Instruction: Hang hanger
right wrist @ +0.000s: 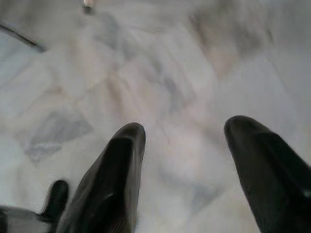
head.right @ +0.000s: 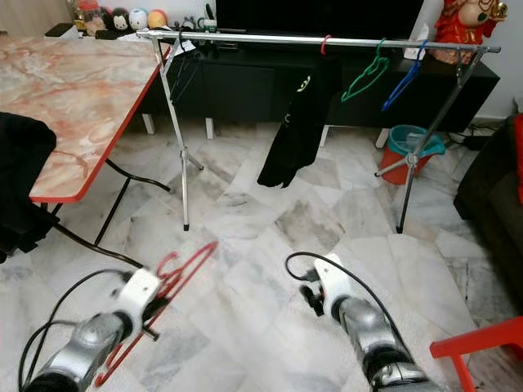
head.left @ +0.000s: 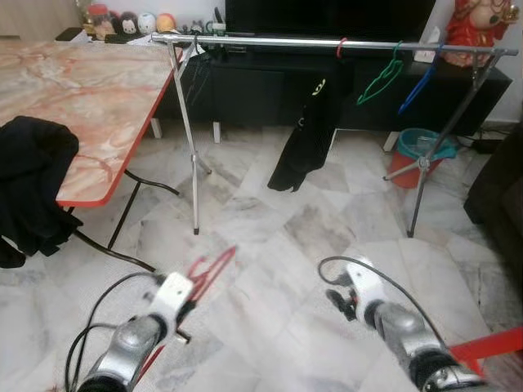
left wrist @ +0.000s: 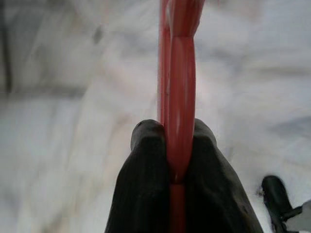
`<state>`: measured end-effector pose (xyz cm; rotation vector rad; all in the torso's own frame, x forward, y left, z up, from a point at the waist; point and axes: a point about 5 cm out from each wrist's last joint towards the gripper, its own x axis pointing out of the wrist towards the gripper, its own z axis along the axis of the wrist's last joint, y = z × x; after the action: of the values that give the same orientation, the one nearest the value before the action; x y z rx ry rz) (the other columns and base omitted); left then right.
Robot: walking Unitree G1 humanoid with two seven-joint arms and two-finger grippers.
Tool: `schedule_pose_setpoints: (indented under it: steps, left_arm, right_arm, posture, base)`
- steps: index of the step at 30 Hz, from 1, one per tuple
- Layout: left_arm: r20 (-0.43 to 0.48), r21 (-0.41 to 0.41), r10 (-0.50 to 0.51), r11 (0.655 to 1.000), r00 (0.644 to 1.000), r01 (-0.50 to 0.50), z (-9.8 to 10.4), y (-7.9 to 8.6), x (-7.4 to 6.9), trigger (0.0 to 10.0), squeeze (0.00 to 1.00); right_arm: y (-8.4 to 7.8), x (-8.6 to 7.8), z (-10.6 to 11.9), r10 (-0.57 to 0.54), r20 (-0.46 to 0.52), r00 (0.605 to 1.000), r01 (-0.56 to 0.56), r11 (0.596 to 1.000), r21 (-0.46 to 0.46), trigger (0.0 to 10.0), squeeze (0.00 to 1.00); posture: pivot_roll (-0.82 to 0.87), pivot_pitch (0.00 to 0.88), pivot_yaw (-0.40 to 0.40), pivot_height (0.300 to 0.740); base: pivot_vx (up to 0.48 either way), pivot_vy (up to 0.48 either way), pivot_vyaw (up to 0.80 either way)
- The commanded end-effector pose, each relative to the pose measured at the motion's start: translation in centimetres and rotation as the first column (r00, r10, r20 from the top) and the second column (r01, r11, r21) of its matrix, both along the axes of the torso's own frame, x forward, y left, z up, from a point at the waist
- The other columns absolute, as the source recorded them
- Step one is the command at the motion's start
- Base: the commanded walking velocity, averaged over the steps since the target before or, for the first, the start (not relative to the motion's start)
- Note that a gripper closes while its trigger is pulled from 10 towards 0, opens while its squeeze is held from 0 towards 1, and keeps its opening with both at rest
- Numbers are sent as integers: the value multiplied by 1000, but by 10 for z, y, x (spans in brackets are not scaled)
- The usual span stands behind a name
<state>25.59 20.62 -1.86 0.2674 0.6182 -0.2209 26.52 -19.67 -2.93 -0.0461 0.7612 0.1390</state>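
Left gripper (left wrist: 177,160): held low over the floor at the robot's left; its two black fingers (left wrist: 146,189) are pressed onto the red hanger from both sides, as the left wrist view shows.
Red hanger (head.right: 176,282): pinched in the left gripper, tilted, its upper end pointing forward toward the rail and its lower end trailing back beside the left arm; it is well apart from the rail.
Right gripper (right wrist: 187,145): low over the floor at the robot's right, its black fingers (right wrist: 114,179) spread with bare tile between them, holding nothing.
Clothes rail (head.left: 286,41): a silver bar running across the room ahead of the robot, standing on thin metal legs in front of a dark TV cabinet (head.left: 261,86).
Black garment (head.left: 304,135): hangs from the rail near its middle, reaching down close to the floor.
Green hanger (head.left: 380,80): hooked on the rail to the right of the garment.
Blue hanger (head.left: 417,86): hooked on the rail just right of the green one.
Table (head.left: 90,90): a marble-pattern top with a red edge, at the robot's left, with a dark cloth (head.left: 33,184) draped over its near corner.
Bucket (head.left: 421,155): red with a teal rim, on the floor behind the rail's right legs.
Floor (head.left: 278,269): pale marble tiles.
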Motion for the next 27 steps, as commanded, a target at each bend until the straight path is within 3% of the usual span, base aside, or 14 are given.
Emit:
schedule_pose_setpoints:
  steps: [1,5,10,12,14,19,23,27]
  left_arm:
    - [-74,-8,117,993,990,-118,-19,9,-21,10000,0]
    - [-168,22,169,986,971,-168,-39,18,-49,10000,0]
    - [-305,74,306,952,902,-298,-62,37,-98,10000,0]
    - [-322,73,319,947,891,-313,-65,37,-105,10000,0]
    - [-335,74,326,945,884,-320,-68,37,-110,10000,0]
    - [-327,66,339,939,882,-336,-68,34,-108,10000,0]
    - [-295,38,339,938,893,-343,-64,28,-94,10000,0]
    - [-281,25,325,943,903,-332,-61,24,-85,10000,0]
  right_arm:
    - [2,-22,-19,-103,-88,991,105,994,19,10000,0]
    - [7,-45,-35,-183,-148,972,190,981,33,10000,0]
    - [7,-85,-57,-342,-281,897,370,927,54,10000,0]
    - [7,-94,-61,-360,-302,883,391,919,46,10000,0]
    - [7,-103,-65,-313,-321,894,338,941,23,10000,0]
    - [5,-105,-65,-319,-323,891,342,939,17,10000,0]
    - [6,-96,-62,-351,-297,888,380,924,44,10000,0]
    - [11,-92,-61,-318,-286,904,345,937,48,10000,0]
  posture:
    - [135,85,-76,736]
    - [131,84,-76,736]
    - [140,78,-83,736]
    - [142,75,-87,736]
    - [137,70,-88,736]
    - [120,50,-88,736]
    - [120,32,-90,736]
    - [121,15,-90,736]
  base:
    - [0,0,0]
    - [0,0,0]
    - [0,0,0]
    - [0,0,0]
    - [0,0,0]
    - [49,0,0]
    - [291,0,0]
    - [338,0,0]
